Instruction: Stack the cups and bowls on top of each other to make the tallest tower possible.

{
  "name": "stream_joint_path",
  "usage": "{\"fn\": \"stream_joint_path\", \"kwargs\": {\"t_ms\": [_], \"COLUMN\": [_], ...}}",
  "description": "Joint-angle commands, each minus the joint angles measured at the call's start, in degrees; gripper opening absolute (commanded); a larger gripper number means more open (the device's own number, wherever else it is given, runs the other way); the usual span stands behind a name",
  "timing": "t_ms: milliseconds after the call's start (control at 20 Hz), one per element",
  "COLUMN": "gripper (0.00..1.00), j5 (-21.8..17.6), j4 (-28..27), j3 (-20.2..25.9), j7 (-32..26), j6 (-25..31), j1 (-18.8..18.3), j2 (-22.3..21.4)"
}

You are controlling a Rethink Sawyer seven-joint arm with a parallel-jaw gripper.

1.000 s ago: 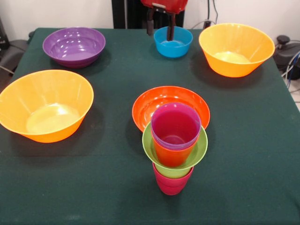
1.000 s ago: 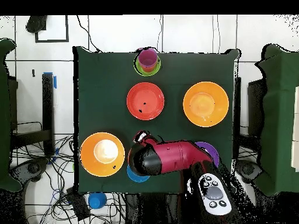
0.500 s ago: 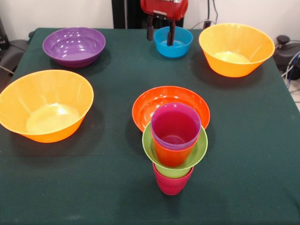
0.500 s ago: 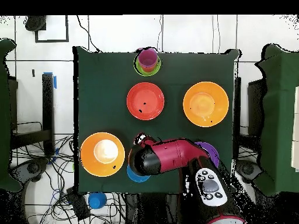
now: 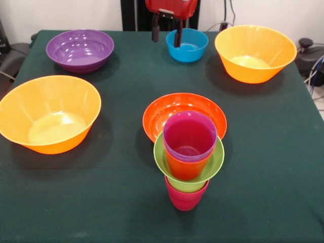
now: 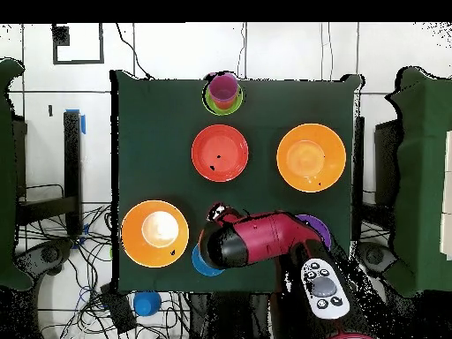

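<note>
The tower stands near the front edge: a crimson cup (image 5: 186, 198) at the bottom, a lime green bowl (image 5: 212, 164) on it, an orange-red cup (image 5: 183, 168) in that, and a purple cup (image 5: 190, 135) nested on top. In the overhead view the tower (image 6: 224, 93) is at the table's top edge. A red-orange bowl (image 5: 167, 107) sits right behind it. My gripper (image 5: 166, 34) hangs open at the far side. One of its fingers is in front of the left part of the small blue bowl (image 5: 190, 46); the other is left of the bowl. It holds nothing.
A purple bowl (image 5: 80, 49) lies at the far left. One large orange bowl (image 5: 255, 53) is at the far right and another (image 5: 49, 112) at the near left. From overhead, my red arm (image 6: 265, 240) covers part of the blue bowl (image 6: 203, 264) and the purple bowl (image 6: 320, 228).
My gripper has shifted a little to the left in the front view, so only one finger still overlaps the blue bowl's rim. The bowls and the tower have not moved.
</note>
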Motion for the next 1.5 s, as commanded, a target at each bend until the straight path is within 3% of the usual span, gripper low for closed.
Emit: {"fn": "stream_joint_path", "kwargs": {"t_ms": [50,750,1500], "gripper": [1.0,1.0,1.0], "j5": [-4.94,-8.43,-13.81], "j4": [5.59,8.22,4.35], "j3": [5.03,0.99,-6.27], "j7": [-7.94,-1.74,0.56], "j6": [0.92,-4.56,-10.06], "j1": [-0.1,4.16,6.17], "j2": [0.18,2.64,7.78]}}
